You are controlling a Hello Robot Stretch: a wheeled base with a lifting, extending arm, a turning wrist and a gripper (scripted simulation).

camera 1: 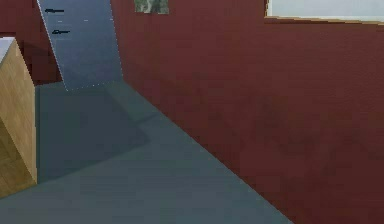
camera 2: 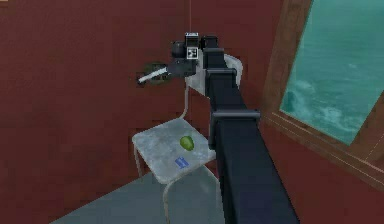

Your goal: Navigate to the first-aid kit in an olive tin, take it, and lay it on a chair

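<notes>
Holding: dark two-finger pincer (camera 2: pixel 148 79) has the small olive metal tin (camera 2: pixel 155 74) hanging at its tip, clear of every surface.
Below pincer: grey metal-framed chair (camera 2: pixel 158 143), green oval object (camera 2: pixel 186 142) on its seat.

Light is dim and even, the red walls (camera 1: pixel 230 90) flat and without glare. The brightest patch is the window (camera 2: pixel 335 70) off to the right of the end effector (camera 2: pixel 151 76); a soft grey shadow crosses the floor (camera 1: pixel 170 185).
</notes>
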